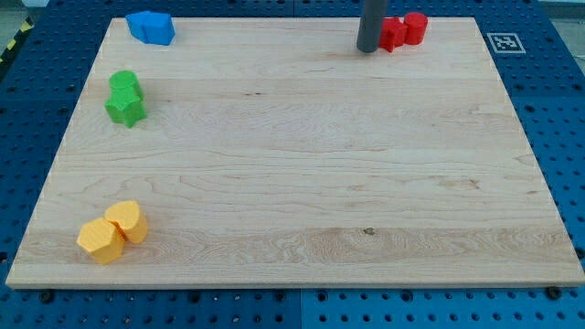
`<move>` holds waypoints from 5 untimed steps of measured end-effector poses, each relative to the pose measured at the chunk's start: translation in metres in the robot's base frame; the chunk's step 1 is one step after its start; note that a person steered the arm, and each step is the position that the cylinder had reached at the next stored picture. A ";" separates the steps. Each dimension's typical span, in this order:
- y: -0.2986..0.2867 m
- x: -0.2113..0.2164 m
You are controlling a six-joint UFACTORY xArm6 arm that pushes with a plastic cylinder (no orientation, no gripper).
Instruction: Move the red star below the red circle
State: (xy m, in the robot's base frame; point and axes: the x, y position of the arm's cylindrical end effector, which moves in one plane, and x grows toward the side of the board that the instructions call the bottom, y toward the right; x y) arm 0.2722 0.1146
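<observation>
The red star (393, 34) sits near the view's top right on the wooden board (292, 155), touching the left side of the red circle (416, 27). My tip (368, 49) is the lower end of the dark rod coming down from the view's top. It stands just left of the red star, very close to it or touching it.
Two blue blocks (151, 27) sit together at the top left. A green circle (124, 84) and a green star (126, 110) sit at the left edge. Two yellow blocks (111, 232) sit at the bottom left. A marker tag (505, 42) lies off the board's top right.
</observation>
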 end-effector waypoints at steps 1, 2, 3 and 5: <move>-0.003 0.015; -0.038 0.011; -0.045 -0.040; -0.026 -0.080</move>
State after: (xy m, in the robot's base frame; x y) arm 0.1922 0.0882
